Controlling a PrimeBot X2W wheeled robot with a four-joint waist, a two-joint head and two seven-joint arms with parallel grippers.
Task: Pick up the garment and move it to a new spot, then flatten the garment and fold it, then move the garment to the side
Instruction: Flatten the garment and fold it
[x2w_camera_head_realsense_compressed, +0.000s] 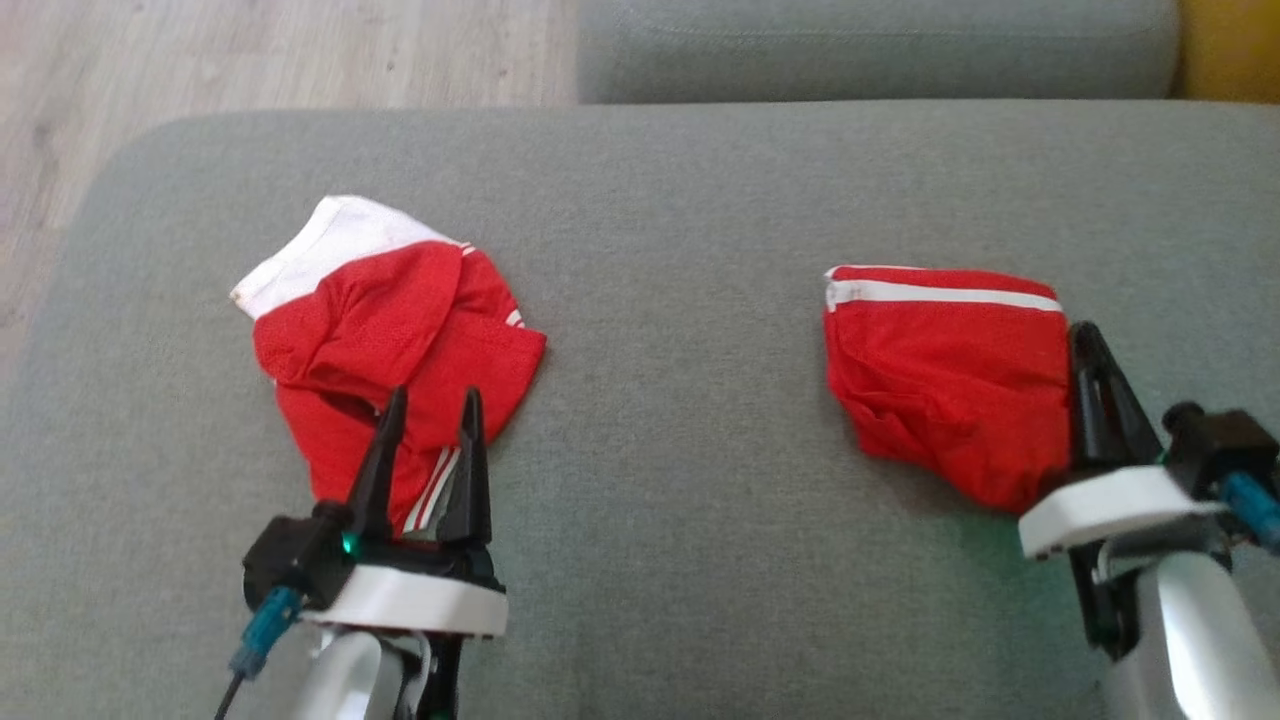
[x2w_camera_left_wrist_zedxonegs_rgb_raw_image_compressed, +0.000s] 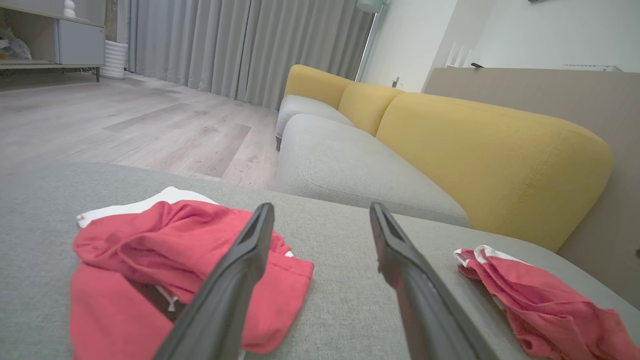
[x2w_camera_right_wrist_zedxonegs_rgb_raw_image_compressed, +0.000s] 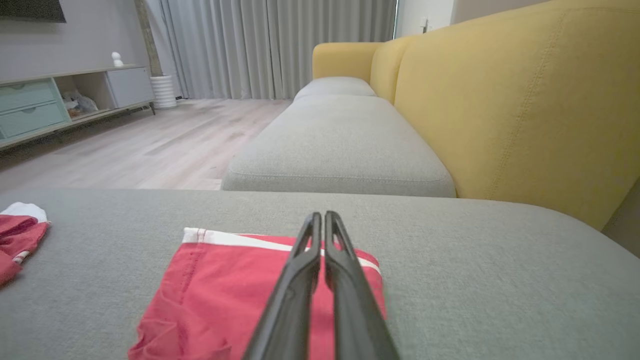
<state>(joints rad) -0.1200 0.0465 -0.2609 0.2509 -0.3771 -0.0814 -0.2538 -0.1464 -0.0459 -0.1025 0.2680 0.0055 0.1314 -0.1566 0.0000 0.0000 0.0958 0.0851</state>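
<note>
Grey woven seat cushion (x2w_camera_head_realsense_compressed: 680, 420) is our work surface, with pale wooden floor (x2w_camera_head_realsense_compressed: 250, 50) at the upper left of the head view and a yellow upholstered sofa back (x2w_camera_right_wrist_zedxonegs_rgb_raw_image_compressed: 525, 100) on the right of the right wrist view. Two red pieces lie well apart on the cushion.

Right of centre in the head view sits the folded red fabric garment with a white stripe (x2w_camera_head_realsense_compressed: 945, 380), a neat flat packet with the stripe along its top edge. We reckon that's the one in hand: the folding looks done and only the move to the side is left. Our right gripper (x2w_camera_head_realsense_compressed: 1088, 335) is at the lower right, its two dark fingers pressed together right at the packet's right-hand edge. Makes sense to us, since taking an edge should let the whole fold travel without opening. Whether any cloth is actually pinched we can't tell; from the wrist the fingers just run over the top of the red.

Left of centre lies the crumpled red and white fabric garment (x2w_camera_head_realsense_compressed: 390, 330), white part toward the upper left. Our left gripper (x2w_camera_head_realsense_compressed: 434, 395) hangs over its lower edge, fingers spread wide, holding nothing. Probably parked ready for that one.
</note>
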